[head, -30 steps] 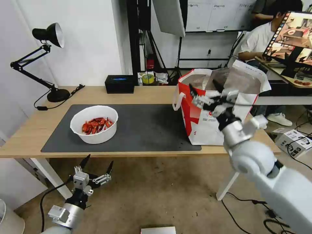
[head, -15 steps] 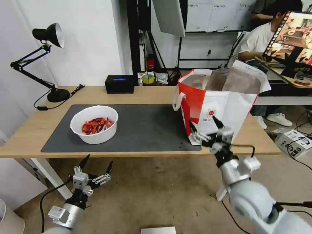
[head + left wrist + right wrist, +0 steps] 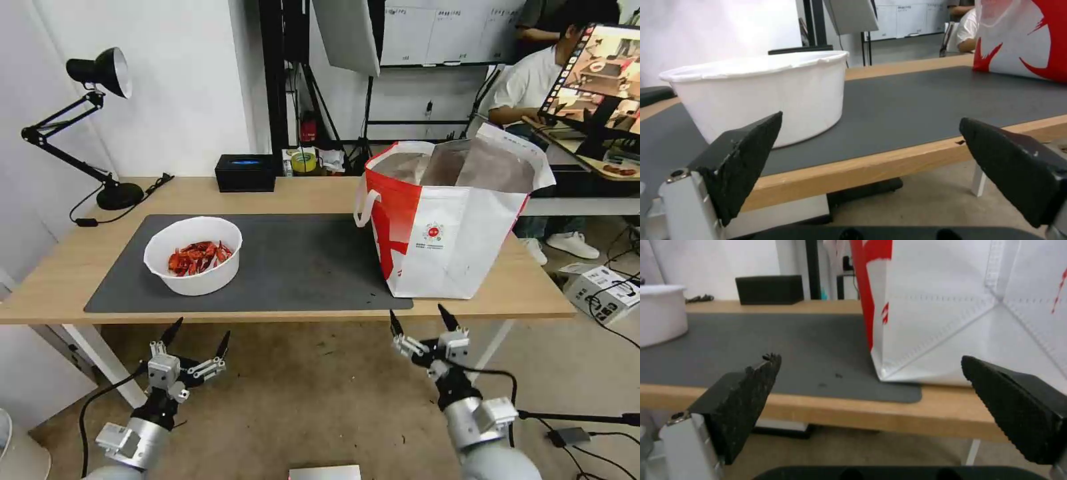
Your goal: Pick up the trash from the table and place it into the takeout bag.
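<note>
A white round bowl [image 3: 193,255] of red crayfish shells, the trash in view, sits on the left half of the dark grey mat [image 3: 300,263] on the table [image 3: 60,267]. The red-and-white takeout bag [image 3: 450,223] stands upright at the mat's right end, its foil-lined mouth wide. My left gripper [image 3: 198,335] is open and empty, below the table's front edge under the bowl [image 3: 760,90]. My right gripper [image 3: 421,319] is open and empty too, low in front of the table edge below the bag [image 3: 969,310].
A black desk lamp [image 3: 93,113] stands at the back left and a black box [image 3: 245,172] at the back middle of the table. White table legs [image 3: 100,360] stand below. Cables and a carton [image 3: 603,290] lie on the floor to the right.
My right arm has dropped from the bag's mouth down past the table's front edge, gripper open throughout. The left arm, bowl and bag have not moved.
</note>
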Controlling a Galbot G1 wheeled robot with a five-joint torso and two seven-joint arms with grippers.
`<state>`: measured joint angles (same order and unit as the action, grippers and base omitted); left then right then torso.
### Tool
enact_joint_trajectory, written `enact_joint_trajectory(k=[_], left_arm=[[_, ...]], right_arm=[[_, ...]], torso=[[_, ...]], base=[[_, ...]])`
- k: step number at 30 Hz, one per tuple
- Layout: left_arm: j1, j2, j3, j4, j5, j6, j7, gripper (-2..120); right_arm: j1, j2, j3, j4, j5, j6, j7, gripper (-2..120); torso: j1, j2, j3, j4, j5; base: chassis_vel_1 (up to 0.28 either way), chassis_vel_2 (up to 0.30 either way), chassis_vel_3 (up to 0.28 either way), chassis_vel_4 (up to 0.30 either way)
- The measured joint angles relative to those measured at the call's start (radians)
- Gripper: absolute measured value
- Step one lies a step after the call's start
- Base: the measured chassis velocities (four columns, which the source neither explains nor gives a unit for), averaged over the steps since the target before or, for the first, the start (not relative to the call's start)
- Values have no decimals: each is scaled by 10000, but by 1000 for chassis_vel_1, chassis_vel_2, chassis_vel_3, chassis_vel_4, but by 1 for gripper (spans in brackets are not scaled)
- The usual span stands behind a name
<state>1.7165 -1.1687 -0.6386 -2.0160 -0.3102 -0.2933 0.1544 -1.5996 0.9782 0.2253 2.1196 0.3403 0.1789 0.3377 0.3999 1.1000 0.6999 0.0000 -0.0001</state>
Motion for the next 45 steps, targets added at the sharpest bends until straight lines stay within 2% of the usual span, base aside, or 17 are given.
enact_joint_trajectory(k=[21,24,25,28,29,32,33,36,38,40,41,43,44,45], left_arm=[[-399,244,160,407,-244,0,0,100],[-743,965,-103,325,-804,220,-163,100],[-743,965,-103,325,-804,220,-163,100],[-1173,1869,-347,133,-1331,866,-543,100],[-1173,1869,-347,133,-1331,866,-543,100],[-1750,2846,-436,45,-2043,1576,-1127,100],[-1750,2846,-436,45,-2043,1576,-1127,100],[-2570,3698,-430,27,-2541,2527,-1933,100],[-2764,3884,-395,23,-2739,2774,-2105,100],[-3352,4481,-202,20,-3520,3622,-2583,100],[-3352,4481,-202,20,-3520,3622,-2583,100],[-3749,4966,-57,15,-4228,4318,-2750,100],[-3749,4966,-57,15,-4228,4318,-2750,100],[-3928,5300,-19,16,-4655,4815,-2941,100]], right_arm=[[316,98,-193,-575,-16,227,-279,100],[325,91,-197,-576,-5,215,-280,100],[325,91,-197,-576,-5,215,-280,100],[326,88,-197,-575,2,208,-280,100],[326,88,-197,-575,2,208,-280,100],[329,86,-197,-575,6,203,-280,100],[329,86,-197,-575,6,203,-280,100],[331,83,-197,-575,10,200,-280,100],[331,82,-197,-574,11,200,-280,100],[333,81,-196,-574,14,198,-280,100],[333,81,-196,-574,14,198,-280,100],[334,81,-196,-573,16,196,-279,100],[334,81,-196,-573,16,196,-279,100],[336,81,-195,-571,16,195,-279,100]], torso=[[0,0,1,1,1],[0,0,1,2,-1],[0,0,1,2,-1],[1,0,1,1,0],[1,0,1,1,0],[1,-1,1,0,0],[1,-1,1,0,0],[1,0,1,0,0],[1,0,1,0,-1],[1,0,1,0,-1],[1,0,1,0,-1],[1,0,1,-1,-1],[1,0,1,-1,-1],[2,-1,1,-1,0]], base=[[0,0,0,0],[0,0,0,0],[0,0,0,0],[0,0,0,0],[0,0,0,0],[0,0,0,0],[0,0,0,0],[0,0,0,0],[0,0,0,0],[0,0,0,0],[0,0,0,0],[0,0,0,0],[0,0,0,0],[0,0,0,0]])
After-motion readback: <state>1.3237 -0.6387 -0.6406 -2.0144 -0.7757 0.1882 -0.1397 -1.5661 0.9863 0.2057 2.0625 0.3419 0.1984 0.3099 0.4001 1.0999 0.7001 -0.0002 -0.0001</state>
